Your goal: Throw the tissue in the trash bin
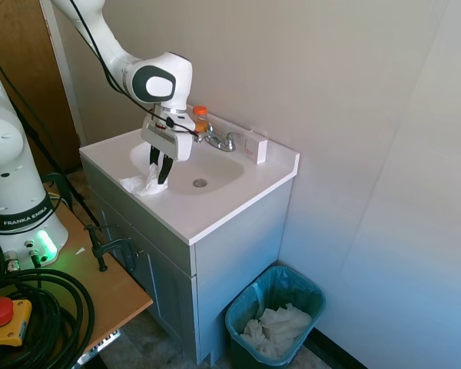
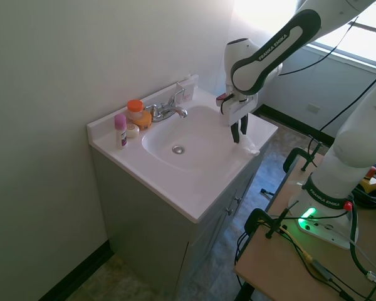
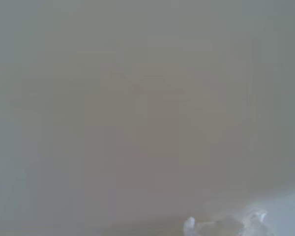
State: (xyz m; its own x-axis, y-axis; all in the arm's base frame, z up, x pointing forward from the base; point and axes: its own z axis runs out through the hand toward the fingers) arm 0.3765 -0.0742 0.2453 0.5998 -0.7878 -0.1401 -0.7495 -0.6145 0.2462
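In the left half of the first exterior view, the gripper [image 1: 157,172] points down at the front rim of the white sink counter [image 1: 223,201], its dark fingers closed on the tissue [image 1: 142,184], which still touches the counter. The trash bin [image 1: 307,292] stands on the floor at lower right, white crumpled papers [image 1: 276,329] inside
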